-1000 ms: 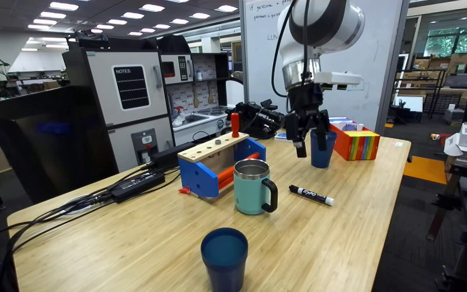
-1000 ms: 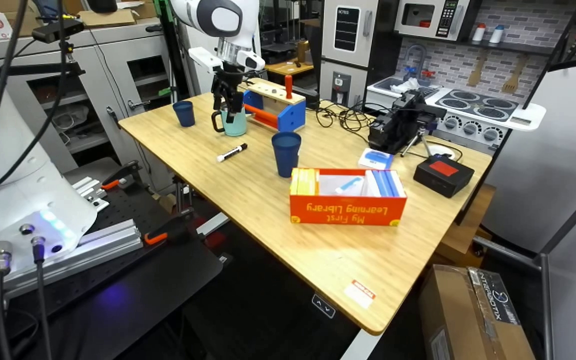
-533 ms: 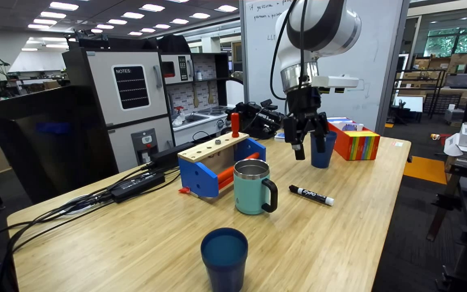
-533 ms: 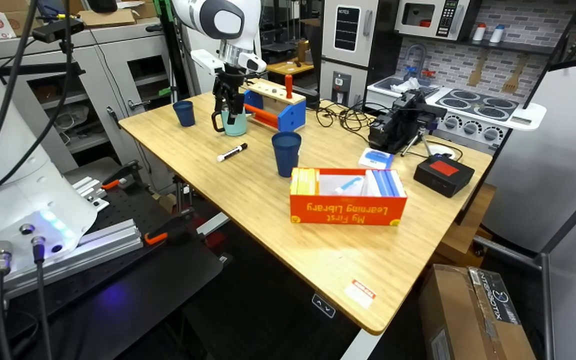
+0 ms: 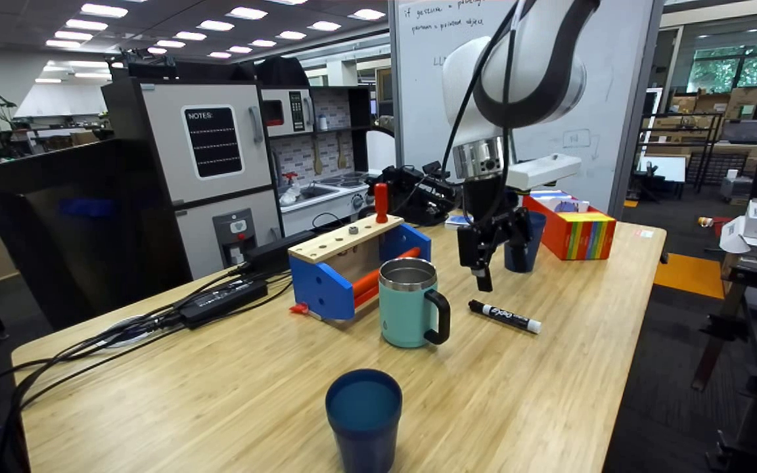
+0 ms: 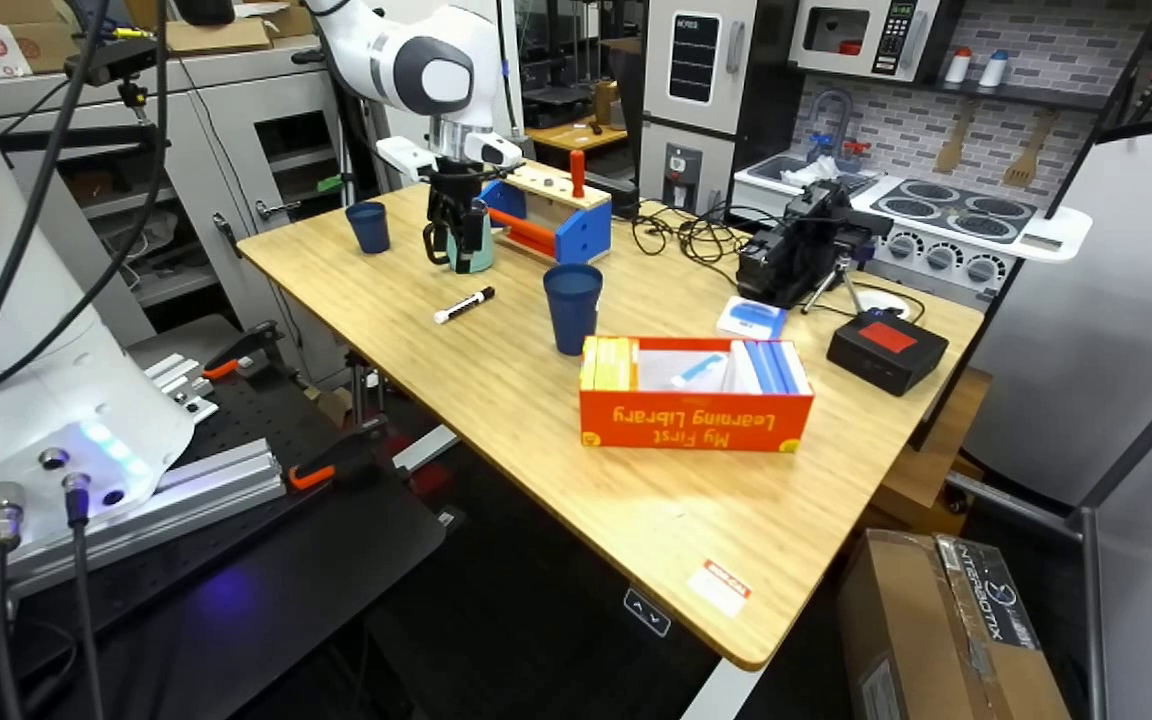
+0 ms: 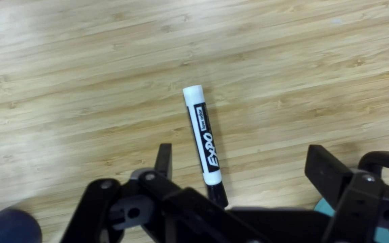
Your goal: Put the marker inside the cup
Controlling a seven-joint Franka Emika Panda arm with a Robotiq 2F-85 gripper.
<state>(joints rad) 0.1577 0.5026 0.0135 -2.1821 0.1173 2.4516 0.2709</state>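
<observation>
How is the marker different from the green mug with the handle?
The marker lies on its side, but the mug stands upright. The marker is thin, while the mug is much wider. The marker is black and white; the mug is mostly green, with a black handle that the marker lacks. Both rest on the wooden table.

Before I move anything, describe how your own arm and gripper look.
The arm is white and rounded, with a dark band, a silver collar and slack black cables alongside. A white bar-shaped housing juts out beside the collar. The gripper is black and angular, with two jointed fingers.
</observation>
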